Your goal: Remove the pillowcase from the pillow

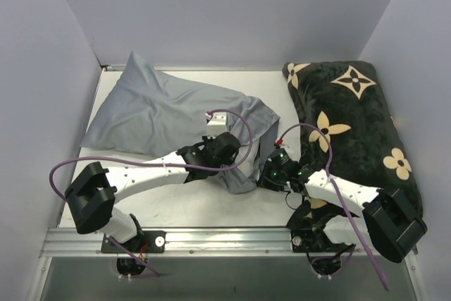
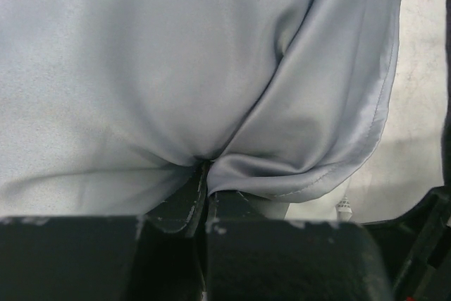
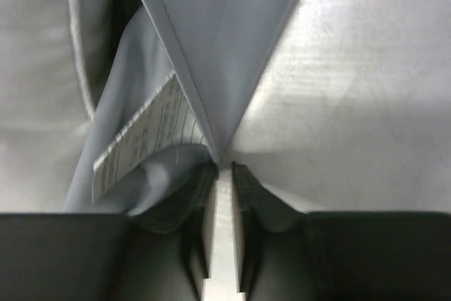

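Left gripper (image 2: 204, 177) clamps a fold of the grey pillowcase (image 1: 162, 111) — right gripper (image 3: 224, 168) opens at its hem — case plump, mouth rumpled.

Label (image 3: 137, 139): white tab sewn inside the grey pillowcase (image 3: 232, 40), on the left in the right wrist view. It carries rows of small print (too blurred to read).
Cushion (image 1: 352, 125), right side: tan flower and four-point star motifs (no lettering legible).
No brand or number is readable.
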You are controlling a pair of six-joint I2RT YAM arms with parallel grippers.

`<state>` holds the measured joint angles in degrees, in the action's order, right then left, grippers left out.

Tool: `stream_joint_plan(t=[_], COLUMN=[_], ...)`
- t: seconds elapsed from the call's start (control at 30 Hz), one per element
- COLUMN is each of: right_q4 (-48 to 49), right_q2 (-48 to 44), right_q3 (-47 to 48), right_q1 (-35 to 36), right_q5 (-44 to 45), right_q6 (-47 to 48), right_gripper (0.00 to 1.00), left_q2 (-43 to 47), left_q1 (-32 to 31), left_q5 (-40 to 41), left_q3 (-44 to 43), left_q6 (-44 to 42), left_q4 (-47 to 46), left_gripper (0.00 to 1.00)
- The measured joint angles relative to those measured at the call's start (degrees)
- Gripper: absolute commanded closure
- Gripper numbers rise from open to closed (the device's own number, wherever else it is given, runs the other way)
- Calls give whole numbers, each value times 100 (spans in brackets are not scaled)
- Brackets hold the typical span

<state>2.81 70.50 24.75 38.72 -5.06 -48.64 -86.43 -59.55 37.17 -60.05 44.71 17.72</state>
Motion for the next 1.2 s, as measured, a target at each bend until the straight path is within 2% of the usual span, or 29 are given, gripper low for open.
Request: stream_joint_plan(t=[0.13, 0.33, 0.5, 0.63, 0.83, 1.0, 1.2], right_q4=[-575, -1593, -1665, -1060, 120, 929, 2422], right_q2=[-625, -2050, -2564, -1991, -514, -293, 175], right_q3=[26, 267, 682, 1032, 1169, 785, 236], right_q1=[0, 33, 37, 9, -352, -702, -831], right_q5=[15, 170, 251, 90, -612, -1003, -1392], right_q6=[105, 212, 402, 660, 804, 726, 457], right_gripper=[66, 57, 41, 24, 9, 4, 2], left_q2=[0, 9, 39, 52, 74, 127, 166], left_q1=[-11, -24, -42, -42, -42, -42, -42], left_q5=[-57, -151, -179, -201, -212, -216, -280], left_q3=[2, 37, 57, 57, 57, 57, 57], left_q6=[-22, -37, -42, -55, -85, -101, -131], left_q4=[-7, -79, -83, -81, -76, -61, -35], left_gripper=[100, 100, 100, 100, 100, 100, 100])
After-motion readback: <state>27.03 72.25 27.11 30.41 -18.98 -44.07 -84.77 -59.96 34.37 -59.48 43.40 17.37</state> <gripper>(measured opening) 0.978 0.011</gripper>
